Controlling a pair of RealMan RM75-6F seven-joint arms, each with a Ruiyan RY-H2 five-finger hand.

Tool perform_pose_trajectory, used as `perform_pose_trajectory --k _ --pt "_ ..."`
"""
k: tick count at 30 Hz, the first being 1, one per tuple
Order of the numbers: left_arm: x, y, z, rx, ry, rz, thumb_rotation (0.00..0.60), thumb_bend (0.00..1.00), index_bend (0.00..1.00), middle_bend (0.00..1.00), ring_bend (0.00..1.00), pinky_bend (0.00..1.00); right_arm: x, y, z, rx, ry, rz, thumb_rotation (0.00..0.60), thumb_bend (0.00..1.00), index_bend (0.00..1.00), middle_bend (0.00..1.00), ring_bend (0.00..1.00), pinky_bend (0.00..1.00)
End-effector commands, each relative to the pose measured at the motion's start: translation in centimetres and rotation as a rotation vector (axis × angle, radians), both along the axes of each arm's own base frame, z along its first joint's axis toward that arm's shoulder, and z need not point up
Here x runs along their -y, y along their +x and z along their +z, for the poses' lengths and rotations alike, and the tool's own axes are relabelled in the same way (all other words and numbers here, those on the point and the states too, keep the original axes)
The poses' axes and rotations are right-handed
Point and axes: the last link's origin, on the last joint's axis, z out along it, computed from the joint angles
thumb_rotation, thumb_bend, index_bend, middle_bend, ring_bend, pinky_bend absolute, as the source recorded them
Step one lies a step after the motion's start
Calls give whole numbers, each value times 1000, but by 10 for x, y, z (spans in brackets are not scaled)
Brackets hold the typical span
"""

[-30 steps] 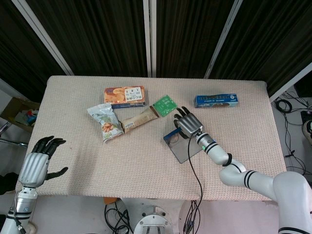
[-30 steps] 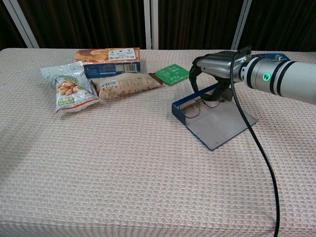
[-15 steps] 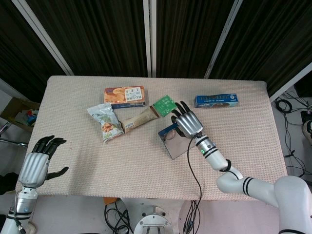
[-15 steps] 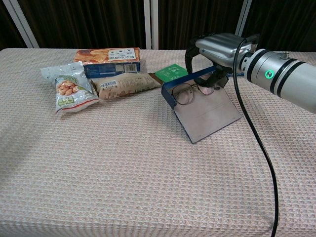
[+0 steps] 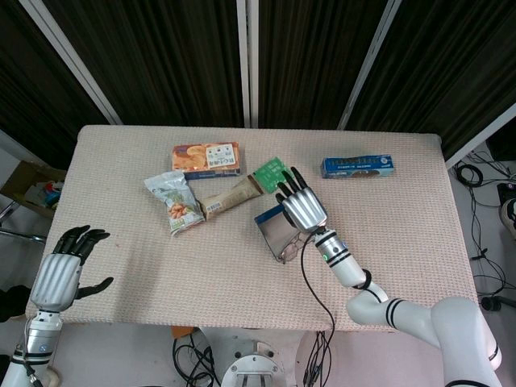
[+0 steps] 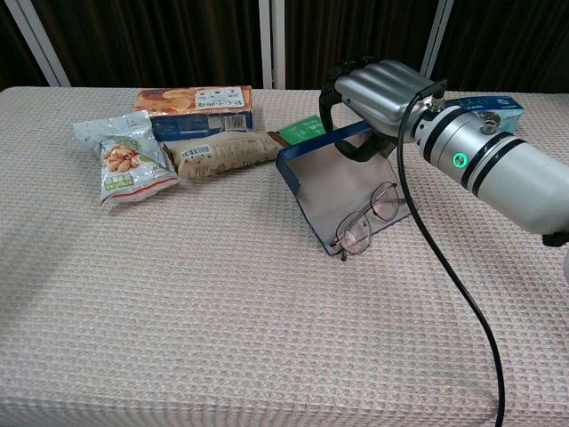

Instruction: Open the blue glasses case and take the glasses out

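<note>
The blue glasses case (image 6: 331, 191) lies open and tilted, its blue wall raised at the far side and its grey lid sloping down toward the table. My right hand (image 6: 378, 89) grips that raised far wall from above, fingers curled over it. The thin-framed glasses (image 6: 366, 218) lie at the lid's lower right edge, partly over the rim. From the head view the right hand (image 5: 300, 205) covers only the case's far right corner, with the glasses (image 5: 293, 246) just below it. My left hand (image 5: 68, 270) hangs off the table's near left corner, fingers apart and holding nothing.
An orange cookie box (image 6: 194, 105), a snack bag (image 6: 120, 160), a brown bar packet (image 6: 227, 151) and a green sachet (image 6: 307, 129) lie left of and behind the case. A blue box (image 5: 357, 166) sits at the back right. A black cable (image 6: 444, 267) trails from the right arm.
My right hand has raised the case's far wall and carried it left. The glasses slid from the blue tray down to the lid's lower edge. The left hand stayed still.
</note>
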Motion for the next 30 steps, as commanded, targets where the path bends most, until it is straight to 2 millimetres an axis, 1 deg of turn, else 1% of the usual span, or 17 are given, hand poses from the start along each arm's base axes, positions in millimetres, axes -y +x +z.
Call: perform_pose_trajectory --k 1,4,5,7,9,11,12,14,16,17,19,21,22,23,24,26,30 --pt "-1 0 -1 0 -4 -1 600 30 231 218 120 137 4 -2 0 -4 -6 -19 600 455 662 274 50 0" --pt "-2 1 -2 -1 -9 -3 600 31 231 218 121 137 14 -6 0 -25 -6 -64 600 454 654 275 49 0" --pt "-2 2 -2 -1 -11 -4 600 31 231 217 120 137 17 -7 -1 -29 2 -82 600 453 626 275 49 0" --pt "-2 2 -2 -1 -13 -4 600 31 231 217 120 137 21 -7 -1 -41 15 -106 600 445 503 259 45 0" --pt "-2 2 -2 -2 -13 -1 600 30 231 217 120 137 23 -7 2 -52 23 -114 600 405 313 215 24 0" --pt "-1 1 -1 -3 -10 4 600 30 231 217 120 137 22 -8 8 -50 32 -121 600 355 169 178 5 0" --pt "-1 0 -1 -3 -9 6 600 31 231 217 120 137 21 -9 12 -43 36 -122 600 330 114 165 0 0" --pt "-2 0 0 -4 -7 9 600 31 231 217 120 137 17 -11 21 -33 42 -120 600 290 55 148 0 0" --pt "-2 0 -1 -4 -7 6 600 31 231 217 120 137 11 -14 29 -12 60 -117 600 259 24 138 0 0" --pt "-2 1 -1 -3 -8 3 600 31 231 217 120 137 7 -16 32 -3 74 -118 600 252 21 138 0 0" --pt "-3 2 -2 -3 -11 -2 600 31 231 217 120 137 -4 -20 38 20 122 -113 600 256 58 151 0 0" --pt "-3 3 -2 -3 -13 -6 600 31 231 217 120 137 -18 -26 42 17 180 -100 600 282 208 183 0 0" --pt "-3 4 -2 -3 -13 -8 600 31 231 217 120 137 -23 -31 43 3 199 -92 600 291 257 191 0 0" --pt "-3 4 -2 -3 -13 -9 600 30 231 217 120 137 -28 -35 43 -17 215 -84 600 299 330 200 0 0" --pt "-3 4 -2 -4 -12 -9 600 31 231 217 120 137 -33 -42 43 -41 234 -77 600 302 369 204 0 0" --pt "-2 5 -2 -5 -11 -8 600 31 231 217 120 137 -39 -50 42 -67 255 -76 600 306 404 208 0 0" --pt "-2 6 -3 -4 -11 -10 600 31 231 218 120 137 -44 -60 34 -97 280 -76 600 322 420 211 0 0"
